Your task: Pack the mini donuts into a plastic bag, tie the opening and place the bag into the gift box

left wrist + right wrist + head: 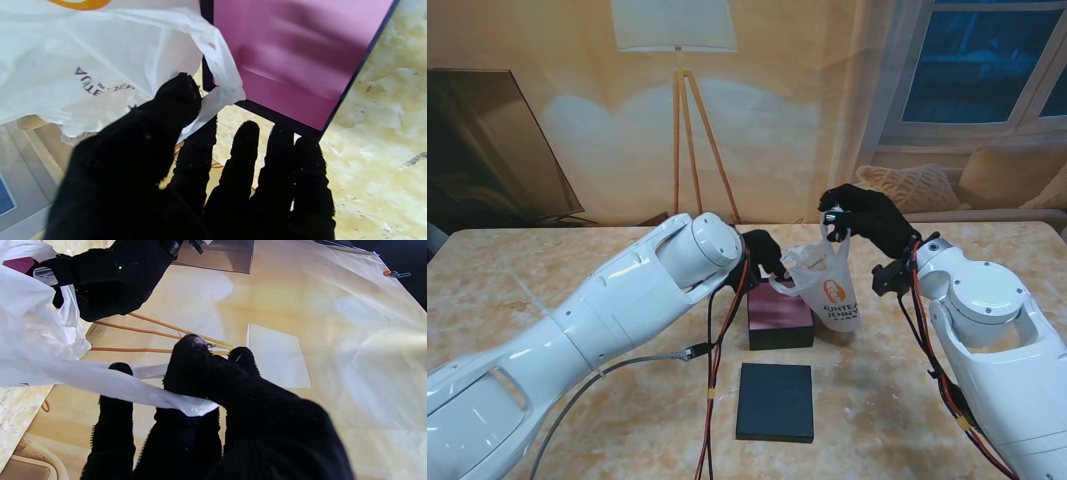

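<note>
A white plastic bag (829, 285) with an orange logo hangs between my two hands over the table, beside the open gift box (779, 318) with its pink inside. My left hand (765, 252) is closing on the bag's left handle (218, 78) with thumb and forefinger. My right hand (867, 218) is raised and shut on the right handle (146, 395), which stretches taut across its fingers. The gift box (293, 56) lies close beyond my left fingers. No donuts can be made out; the bag's inside is hidden.
The box's black lid (775, 401) lies flat on the marble table (547, 270), nearer to me than the box. Red and black cables (723, 330) hang from my left arm over the table. A floor lamp (677, 60) and a sofa (967, 185) stand beyond the far edge.
</note>
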